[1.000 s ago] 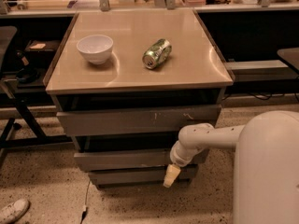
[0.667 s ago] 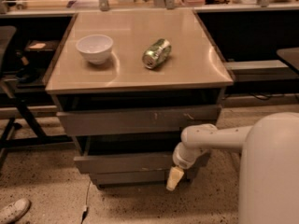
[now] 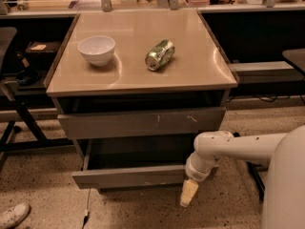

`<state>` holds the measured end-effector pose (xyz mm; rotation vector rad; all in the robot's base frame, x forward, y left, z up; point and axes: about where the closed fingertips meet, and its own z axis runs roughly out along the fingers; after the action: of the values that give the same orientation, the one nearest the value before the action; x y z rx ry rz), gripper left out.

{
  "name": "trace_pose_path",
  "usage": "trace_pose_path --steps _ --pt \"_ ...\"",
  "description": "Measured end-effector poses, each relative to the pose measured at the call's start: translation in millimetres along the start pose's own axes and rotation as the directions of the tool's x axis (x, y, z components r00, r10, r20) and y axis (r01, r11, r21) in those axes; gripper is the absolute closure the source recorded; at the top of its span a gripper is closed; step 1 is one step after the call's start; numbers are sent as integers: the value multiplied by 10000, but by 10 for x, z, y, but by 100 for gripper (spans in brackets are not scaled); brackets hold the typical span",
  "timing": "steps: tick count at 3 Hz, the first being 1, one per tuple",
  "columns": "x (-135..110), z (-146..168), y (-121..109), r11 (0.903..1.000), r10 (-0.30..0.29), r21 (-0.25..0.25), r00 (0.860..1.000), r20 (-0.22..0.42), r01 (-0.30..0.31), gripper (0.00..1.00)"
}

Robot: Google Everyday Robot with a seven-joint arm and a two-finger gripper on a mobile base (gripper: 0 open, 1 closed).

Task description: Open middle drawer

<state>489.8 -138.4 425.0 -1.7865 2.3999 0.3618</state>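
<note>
The middle drawer [image 3: 128, 177] is a wide grey drawer with a plain flat front. It stands pulled out from the cabinet, and its grey box interior [image 3: 138, 152] shows behind the front panel. My gripper [image 3: 188, 194] is cream-coloured, hangs from the white arm [image 3: 224, 149] and points down. It is at the right end of the drawer's front panel, at its lower edge. Above is the taller grey front with small scratch marks [image 3: 143, 122], slightly out. Any lower drawer is hidden under the open one.
On the beige cabinet top [image 3: 190, 75] stand a white bowl [image 3: 96, 49] and a green can lying on its side [image 3: 159, 55]. A dark chair frame [image 3: 19, 113] stands to the left, and a shoe [image 3: 12, 215] shows at the bottom left. Dark benches run behind.
The middle drawer has slid out toward the camera, showing more of its interior. My gripper has moved toward the camera with the drawer's right end.
</note>
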Motion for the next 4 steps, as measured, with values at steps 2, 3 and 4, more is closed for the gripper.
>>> trace_pose_path --steps 2,3,4 --pt "455 -224 529 9966 -33 -826 9987 -504 -8 0" --pt "464 -227 538 9965 -35 -841 9987 -517 -9 0" --pt "375 -252 422 9973 -281 -692 9990 -353 256 0"
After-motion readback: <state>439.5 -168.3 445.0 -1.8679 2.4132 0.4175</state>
